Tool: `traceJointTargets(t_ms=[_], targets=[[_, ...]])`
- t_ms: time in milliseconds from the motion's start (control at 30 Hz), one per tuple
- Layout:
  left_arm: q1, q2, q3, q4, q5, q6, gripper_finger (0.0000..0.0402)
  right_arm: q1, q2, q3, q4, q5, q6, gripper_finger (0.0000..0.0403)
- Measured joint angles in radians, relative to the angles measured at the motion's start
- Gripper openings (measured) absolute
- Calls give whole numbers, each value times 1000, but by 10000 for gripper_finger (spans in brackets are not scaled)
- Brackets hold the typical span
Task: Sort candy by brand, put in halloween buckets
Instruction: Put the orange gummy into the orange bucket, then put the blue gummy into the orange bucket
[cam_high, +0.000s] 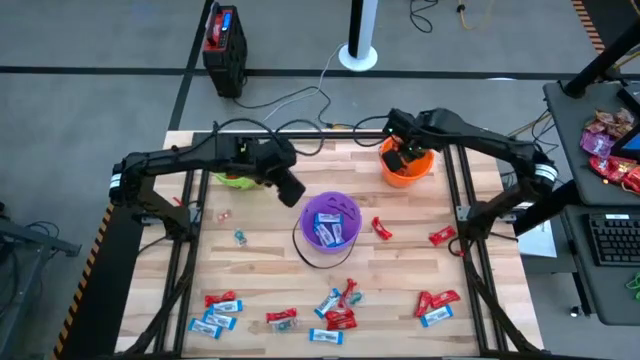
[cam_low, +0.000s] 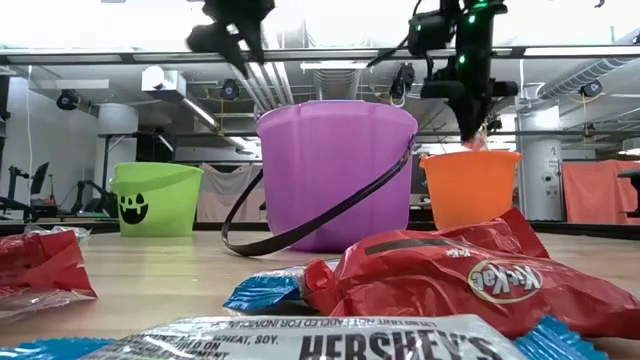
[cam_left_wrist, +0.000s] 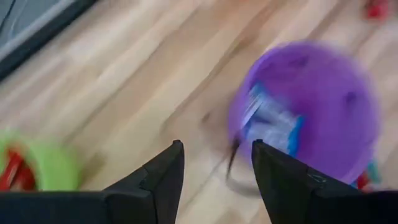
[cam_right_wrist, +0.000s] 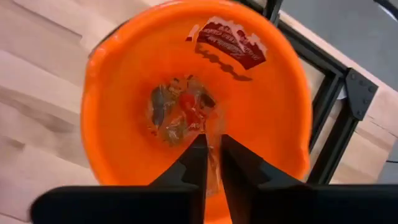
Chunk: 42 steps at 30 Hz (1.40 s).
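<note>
The purple bucket (cam_high: 330, 222) stands mid-table with light blue and white candy (cam_high: 328, 232) inside and its black handle (cam_high: 310, 257) down on the wood. The lime green bucket (cam_high: 234, 179) stands far left and the orange bucket (cam_high: 406, 165) far right. Red and blue-white candy (cam_high: 335, 310) lies scattered along the near edge. My left gripper (cam_left_wrist: 217, 163) is open and empty, up in the air between the green and purple buckets (cam_left_wrist: 311, 112). My right gripper (cam_right_wrist: 213, 163) hangs over the orange bucket's (cam_right_wrist: 124, 93) mouth, shut on a candy. A red wrapper (cam_right_wrist: 227, 40) leans on the bucket's inner wall. My right gripper pinches a small candy with a clear and red wrapper (cam_right_wrist: 181, 115) between its two fingers, coming from above and pointing down. The piece hangs below the fingertips, lifted clear, just above the orange bucket's rim (cam_low: 470, 155). Which end of the wrapper the fingers have is hidden by the fingers themselves.
A few stray candies (cam_high: 440, 236) lie right of the purple bucket and small ones (cam_high: 240, 237) left of it. Beyond the table stand a black and red box (cam_high: 225, 40) and a white stand base (cam_high: 358, 55). A desk with a keyboard (cam_high: 612, 240) is at the right.
</note>
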Motion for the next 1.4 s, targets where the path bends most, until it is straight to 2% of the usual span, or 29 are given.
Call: traceJointTargets(t_ms=[167, 267, 400, 500, 667, 933, 1200, 1400], targets=[[-11, 0, -8, -192, -2, -125, 166, -16, 27, -1, -1, -20, -9, 101], [-33, -5, -37, -220, -3, -164, 166, -15, 21, -1, 2, -31, -9, 142], [-78, -43, -179, -191, -2, -272, 163, -2, -27, -1, 9, -59, 5, 183], [-116, -93, -340, -166, 25, -439, 158, 24, -75, -1, 40, -61, 35, 202], [-199, -186, -603, -40, 78, -688, 155, 72, -137, -1, 103, -63, 63, 216], [-203, -228, -869, 105, 91, -839, 155, 93, -141, -1, 155, -85, 53, 217], [-203, -214, -984, 310, 114, -840, 155, 93, -112, -1, 155, -99, 28, 217], [-203, -213, -990, 325, 114, -829, 139, 93, -94, -1, 155, -113, 27, 217]])
